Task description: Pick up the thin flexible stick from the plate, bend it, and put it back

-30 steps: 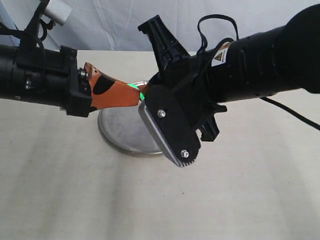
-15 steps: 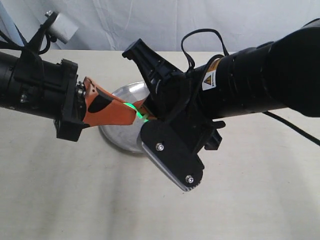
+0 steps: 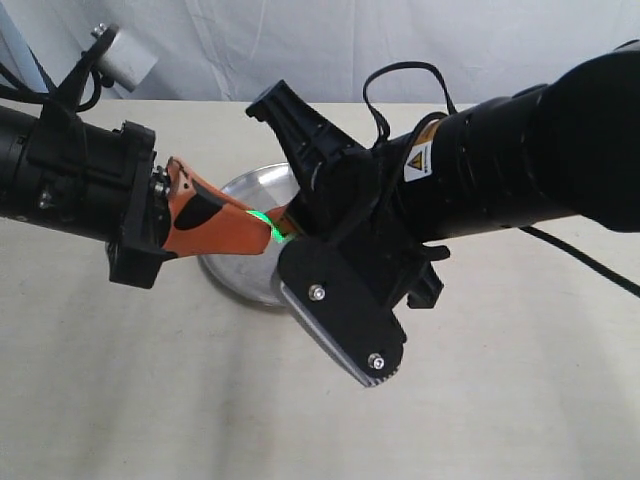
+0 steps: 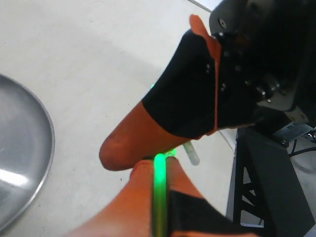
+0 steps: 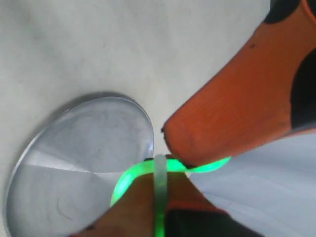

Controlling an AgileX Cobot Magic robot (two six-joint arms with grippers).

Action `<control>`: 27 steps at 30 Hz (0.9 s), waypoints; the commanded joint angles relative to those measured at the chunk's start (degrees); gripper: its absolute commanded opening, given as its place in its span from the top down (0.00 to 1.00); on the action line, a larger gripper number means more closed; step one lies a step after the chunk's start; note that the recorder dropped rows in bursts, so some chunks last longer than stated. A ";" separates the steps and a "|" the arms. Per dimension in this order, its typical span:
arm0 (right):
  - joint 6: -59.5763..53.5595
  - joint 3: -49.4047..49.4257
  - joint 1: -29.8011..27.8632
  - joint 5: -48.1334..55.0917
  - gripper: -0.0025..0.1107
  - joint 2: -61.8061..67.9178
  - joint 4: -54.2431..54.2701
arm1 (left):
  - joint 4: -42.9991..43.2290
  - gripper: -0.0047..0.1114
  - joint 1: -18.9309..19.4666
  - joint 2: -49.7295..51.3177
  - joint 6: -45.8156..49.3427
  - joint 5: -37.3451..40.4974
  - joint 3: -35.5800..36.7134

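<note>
Two arms meet tip to tip beside the plate (image 3: 236,274). The right gripper (image 3: 287,226) and the left gripper (image 3: 270,233) each have jaws pressed together on the thin flexible stick (image 3: 264,222). The stick glows green, is held clear of the plate, and runs across from one gripper to the other. The right wrist view shows its curved bend.

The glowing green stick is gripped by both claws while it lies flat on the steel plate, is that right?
Not quite. The stick is gripped by both the left claw and the right claw, but it is not lying on the plate. It is held up in the air, clear of the plate. The right wrist view shows this best, with the plate's surface lying beyond the stick.
</note>
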 commanded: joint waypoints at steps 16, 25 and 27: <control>7.07 0.69 2.61 9.53 0.99 0.17 6.62 | -26.46 0.96 1.22 0.05 -4.59 -25.19 -1.57; 17.84 0.69 2.61 9.53 0.99 0.17 -0.14 | -16.63 0.96 1.22 -0.07 -14.94 -28.82 -1.57; 18.79 0.69 2.61 9.65 0.99 0.17 -0.28 | -16.22 0.96 1.22 -0.15 -16.01 -28.82 -1.57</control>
